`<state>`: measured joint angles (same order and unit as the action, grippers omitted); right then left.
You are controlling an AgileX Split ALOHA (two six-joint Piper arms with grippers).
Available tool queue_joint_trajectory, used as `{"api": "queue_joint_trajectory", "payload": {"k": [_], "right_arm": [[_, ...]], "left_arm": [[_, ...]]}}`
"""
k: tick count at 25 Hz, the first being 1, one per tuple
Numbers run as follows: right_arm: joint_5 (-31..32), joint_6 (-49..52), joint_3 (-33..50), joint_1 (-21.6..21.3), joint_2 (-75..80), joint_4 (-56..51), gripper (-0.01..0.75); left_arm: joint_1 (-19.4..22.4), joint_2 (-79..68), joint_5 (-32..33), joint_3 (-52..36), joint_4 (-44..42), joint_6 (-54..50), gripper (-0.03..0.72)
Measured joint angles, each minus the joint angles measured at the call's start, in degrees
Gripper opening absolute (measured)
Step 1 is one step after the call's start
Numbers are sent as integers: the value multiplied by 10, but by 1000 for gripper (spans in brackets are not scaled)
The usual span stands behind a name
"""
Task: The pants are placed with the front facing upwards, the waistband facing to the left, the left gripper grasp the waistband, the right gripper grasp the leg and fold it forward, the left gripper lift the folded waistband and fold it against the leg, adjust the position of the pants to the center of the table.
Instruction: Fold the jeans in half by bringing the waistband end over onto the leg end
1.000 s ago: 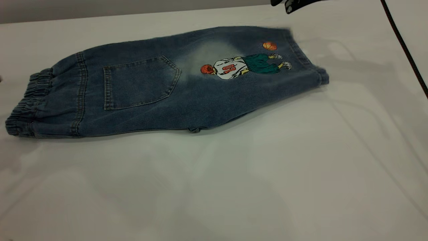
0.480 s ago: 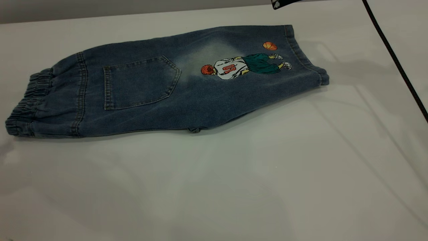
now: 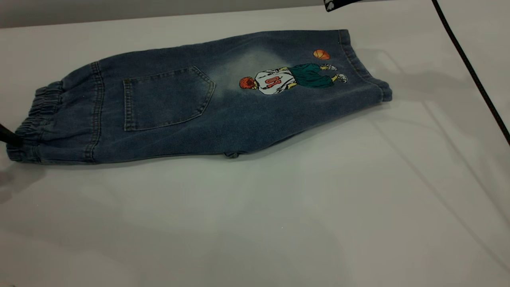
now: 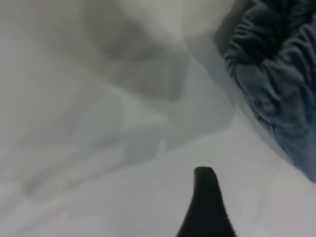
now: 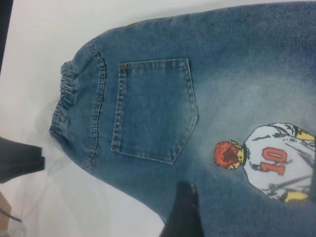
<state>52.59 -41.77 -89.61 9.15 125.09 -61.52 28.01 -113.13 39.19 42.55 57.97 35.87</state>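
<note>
The pants lie folded lengthwise on the table, back pocket and cartoon print facing up. The gathered waistband points left and the leg hem points right. At the view's left edge, my left gripper pokes in right beside the waistband's front corner. In its wrist view one finger hovers over bare table, apart from the waistband. My right gripper hangs above the far end of the leg, off the cloth. One of its fingers shows above the denim, holding nothing.
A black cable runs down the right side above the table. The wide white surface spreads in front of and to the right of the pants. A grey wall band lines the far edge.
The right gripper has drawn up and away from the leg hem, which now lies still and flat. The left gripper has come into view at the waistband's left end.
</note>
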Motion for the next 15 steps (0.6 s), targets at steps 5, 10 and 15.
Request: {"api": "queue_joint_trajectory", "payload": {"k": [5,10,15], "right_arm": [[1,0,0,0,0,0,537],[3,0,0,0,0,0,537],[3,0,0,0,0,0,537]], "left_arm": [[0,-37,-15,0,76,57,476],[0,-36,-34,0,145,122,476],[0,-55,-33,0,202,162,476]]}}
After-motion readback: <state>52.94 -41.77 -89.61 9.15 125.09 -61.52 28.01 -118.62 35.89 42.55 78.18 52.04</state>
